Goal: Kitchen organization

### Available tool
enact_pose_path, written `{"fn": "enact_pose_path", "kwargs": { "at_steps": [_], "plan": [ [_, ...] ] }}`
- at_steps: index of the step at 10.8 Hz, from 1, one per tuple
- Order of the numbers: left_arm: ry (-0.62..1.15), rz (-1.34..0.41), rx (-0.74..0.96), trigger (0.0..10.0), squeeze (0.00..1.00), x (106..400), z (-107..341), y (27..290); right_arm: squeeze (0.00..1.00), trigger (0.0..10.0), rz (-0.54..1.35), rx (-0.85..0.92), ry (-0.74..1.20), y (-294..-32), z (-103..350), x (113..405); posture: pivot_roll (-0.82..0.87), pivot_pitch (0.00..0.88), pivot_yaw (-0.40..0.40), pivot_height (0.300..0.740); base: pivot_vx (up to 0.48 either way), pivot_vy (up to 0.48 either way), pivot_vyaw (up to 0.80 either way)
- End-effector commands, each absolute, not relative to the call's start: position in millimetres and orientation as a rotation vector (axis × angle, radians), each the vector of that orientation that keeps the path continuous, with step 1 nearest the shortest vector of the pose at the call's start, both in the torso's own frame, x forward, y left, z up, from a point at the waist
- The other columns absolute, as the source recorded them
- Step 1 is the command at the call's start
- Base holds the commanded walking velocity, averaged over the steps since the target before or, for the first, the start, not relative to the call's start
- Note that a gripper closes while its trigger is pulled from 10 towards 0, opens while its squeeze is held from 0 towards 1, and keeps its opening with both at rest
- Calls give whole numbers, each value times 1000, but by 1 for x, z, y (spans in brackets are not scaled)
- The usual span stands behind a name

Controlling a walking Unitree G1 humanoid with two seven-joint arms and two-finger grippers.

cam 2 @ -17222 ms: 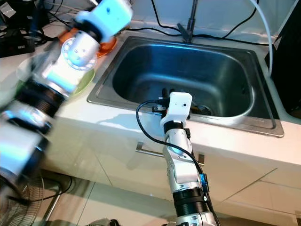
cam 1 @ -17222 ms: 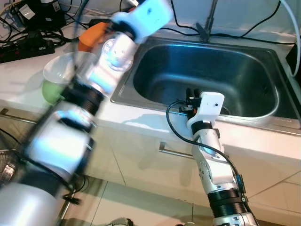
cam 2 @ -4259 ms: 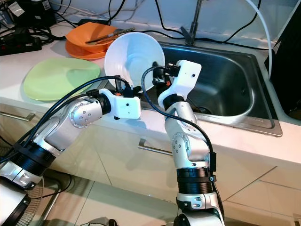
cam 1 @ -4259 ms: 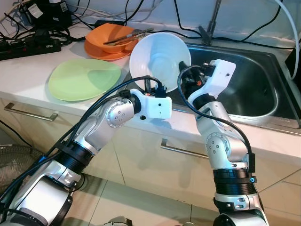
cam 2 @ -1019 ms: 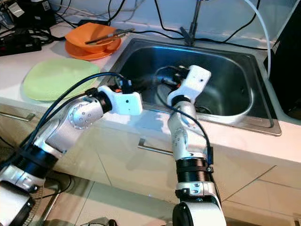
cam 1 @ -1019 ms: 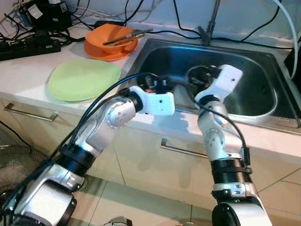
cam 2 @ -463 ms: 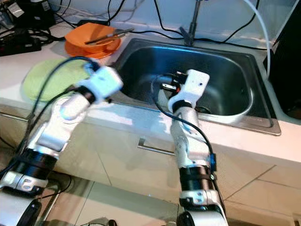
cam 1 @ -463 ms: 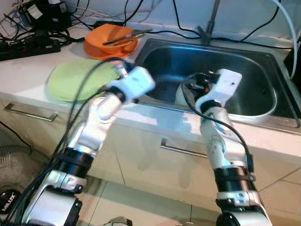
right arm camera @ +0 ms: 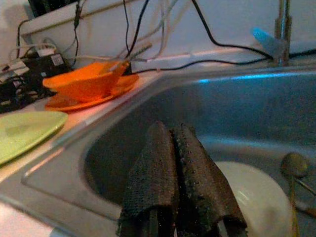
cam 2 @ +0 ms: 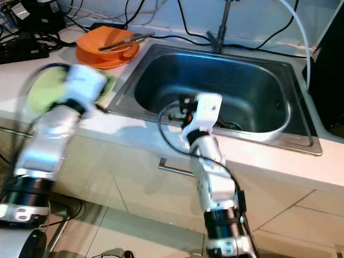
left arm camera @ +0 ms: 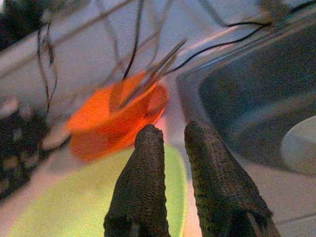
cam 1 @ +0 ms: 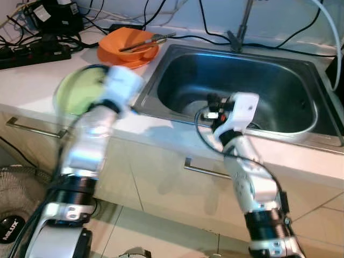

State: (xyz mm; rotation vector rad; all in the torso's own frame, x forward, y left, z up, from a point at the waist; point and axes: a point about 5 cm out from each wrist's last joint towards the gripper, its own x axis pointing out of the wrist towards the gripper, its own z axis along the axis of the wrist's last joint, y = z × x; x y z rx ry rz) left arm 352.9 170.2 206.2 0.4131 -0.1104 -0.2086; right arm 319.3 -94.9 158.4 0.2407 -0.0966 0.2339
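White bowl (right arm camera: pixel 256 197) moved into sink (cam 1: pixel 279 70); right gripper (right arm camera: pixel 180 148) fingers clenched, left gripper (left arm camera: pixel 173 143) fingers slightly parted over green plate (left arm camera: pixel 94 207).

White bowl (right arm camera: pixel 256 195) now lies in the sink beneath the right gripper (right arm camera: pixel 173 163); left gripper (left arm camera: pixel 170 163) has swung over the green plate (left arm camera: pixel 98 207).

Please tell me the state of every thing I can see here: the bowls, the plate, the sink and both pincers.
White bowl: lying in the sink, not held.
Sink: no water running.
Orange bowl: upright on an orange plate, utensils inside.
Green plate: flat on the counter.
Left pincer: fingers slightly apart, empty, over the green plate.
Right pincer: shut, empty, above the white bowl.
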Motion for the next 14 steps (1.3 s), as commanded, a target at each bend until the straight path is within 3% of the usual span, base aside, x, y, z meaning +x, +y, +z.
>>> {"fn": "enact_pose_path", "kwargs": {
  "at_steps": [1, 3, 5, 8, 9, 14],
  "plan": [
    [-89, -180, 354, 10000, 1000, 351, 205, 178, 0, 10000, 239, 229, -95, -94, 159, 317, -61, 8, 27, 740, 0, 0, 0],
    [-69, -155, 277, 10000, 1000, 349, 205, 184, 0, 10000, 241, 229, -88, -93, 156, 315, -56, 2, 25, 740, 0, 0, 0],
    [-17, -23, 135, 10000, 1000, 342, 212, 229, 0, 10000, 269, 237, -62, -80, 150, 310, -39, 0, 15, 740, 0, 0, 0],
    [20, 77, -55, 10000, 1000, 330, 209, 251, 0, 10000, 278, 237, -55, -78, 148, 310, -31, 0, 11, 740, 0, 0, 0],
    [74, 89, -168, 10000, 0, 324, 204, 252, 0, 10000, 278, 235, -52, -79, 147, 310, -31, 0, 8, 740, 0, 0, 0],
    [222, 117, -470, 10000, 0, 313, 185, 255, 0, 10000, 276, 233, -43, -82, 146, 311, -28, 22, 5, 740, 0, 0, 0]
  ]
}}
